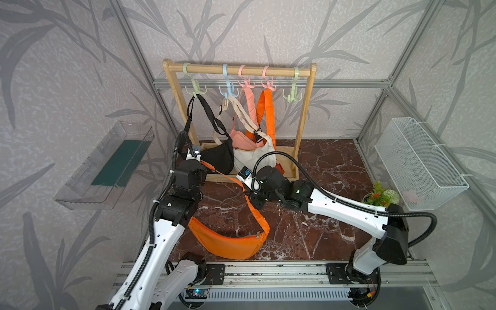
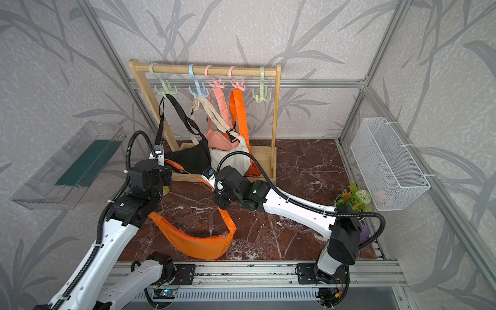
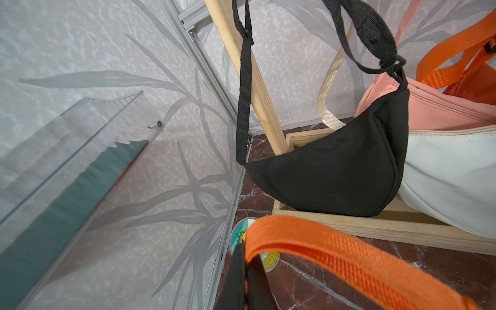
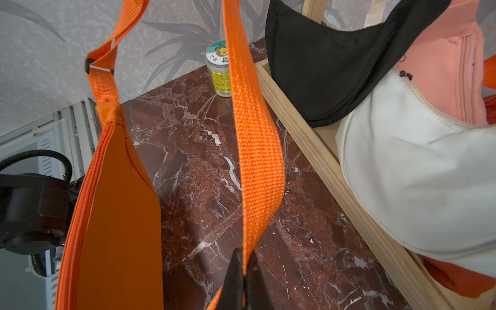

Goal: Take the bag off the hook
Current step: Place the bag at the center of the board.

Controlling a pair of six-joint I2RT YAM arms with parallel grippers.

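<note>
**Orange bag off the rack, slung by its strap between two closed grippers**

The orange bag [image 1: 228,241] is clear of the hooks [image 1: 292,94]. Its crescent body hangs low over the near part of the marble table [image 1: 322,166], left of centre and well apart from the wooden rack [image 1: 206,68] at the far side. Whether its belly touches the table we cannot tell. Its strap [image 1: 225,175] runs up from the body and across between the arms. The left gripper [image 3: 245,255] is clamped on the webbing at the left, near the black bag [image 3: 335,171]. The right gripper [image 4: 244,257] pinches the same strap further right, jaws tight together on it.

We judge the bag light and limp — thin fabric that sags and swings, with nothing to break. The woven strap is the place to hold it: flat, rough enough not to slip, and thin enough for closed jaws. The body would only crumple in a pinch. Two holds set apart should keep the loop open — and away from the jar [image 4: 218,69].
</note>
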